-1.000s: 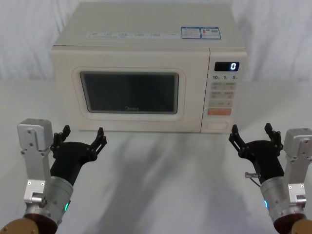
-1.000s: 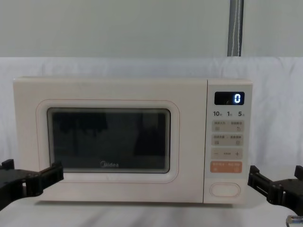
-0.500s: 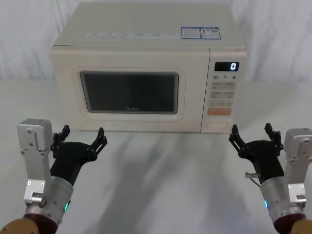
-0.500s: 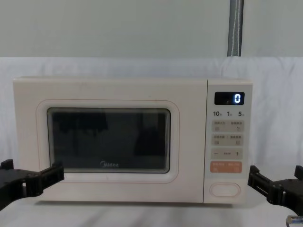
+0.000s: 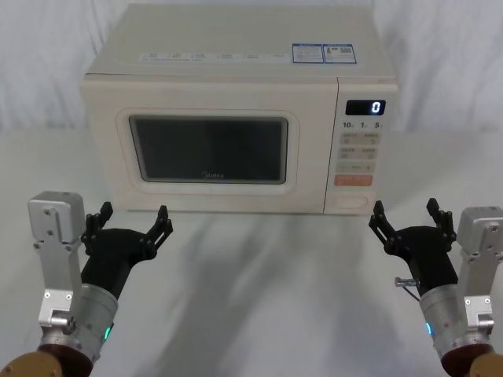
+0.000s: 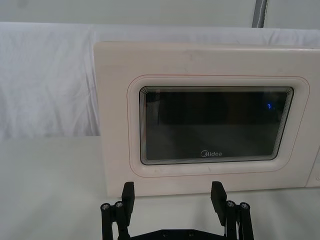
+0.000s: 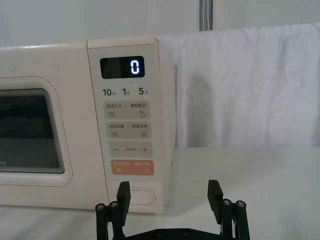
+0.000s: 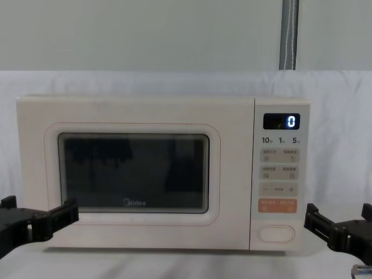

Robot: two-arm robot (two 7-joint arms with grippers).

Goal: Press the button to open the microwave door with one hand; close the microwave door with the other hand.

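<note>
Chest view — microwave door (image 8: pixel 133 174) shut, front-facing.

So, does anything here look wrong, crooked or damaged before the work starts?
Nothing stands out. The microwave door is shut and sits flush, the button is untouched, and the display reads 0. The left gripper and the right gripper hover open in front, touching nothing.

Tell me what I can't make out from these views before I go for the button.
- Microwave door: inside hidden in every view; the dark window only reflects.
- Button: in the right wrist view, partly covered by the open right gripper.
- Small key labels: too small in the head view.
- Left gripper, open: its base is cut off in the left wrist view.
</note>
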